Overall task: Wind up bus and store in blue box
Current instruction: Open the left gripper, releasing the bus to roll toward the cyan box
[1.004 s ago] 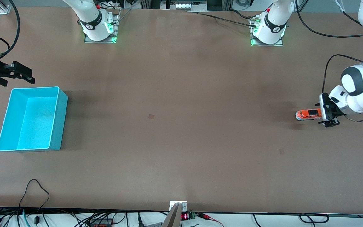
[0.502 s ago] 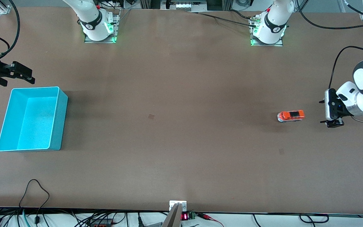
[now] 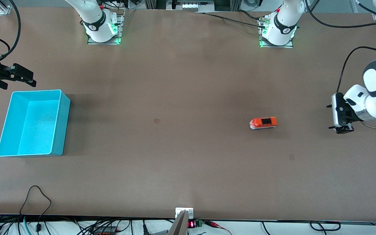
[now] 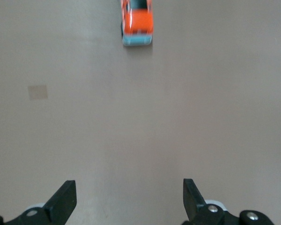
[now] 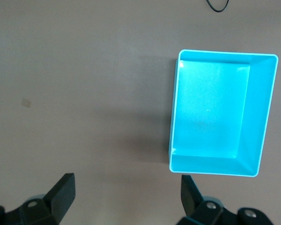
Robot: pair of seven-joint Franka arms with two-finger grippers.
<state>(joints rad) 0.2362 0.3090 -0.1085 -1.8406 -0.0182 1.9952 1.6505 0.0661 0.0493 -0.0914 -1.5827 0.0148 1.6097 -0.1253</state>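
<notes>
The bus (image 3: 263, 123), a small orange-red toy with a dark roof panel, stands alone on the brown table (image 3: 181, 147) toward the left arm's end, held by nothing, its white-grey end turned toward the right arm's end. Well apart from it, high above the table at the left arm's end, the left gripper (image 3: 336, 114) faces the toy with its fingers (image 4: 63, 202) spread wide and empty. Toward the right arm's end sits the blue box (image 3: 33, 122), upright and empty, its speckled floor bare. The right gripper (image 3: 18, 75) hangs just past the box's rim, fingers (image 5: 62, 193) apart, holding nothing.
</notes>
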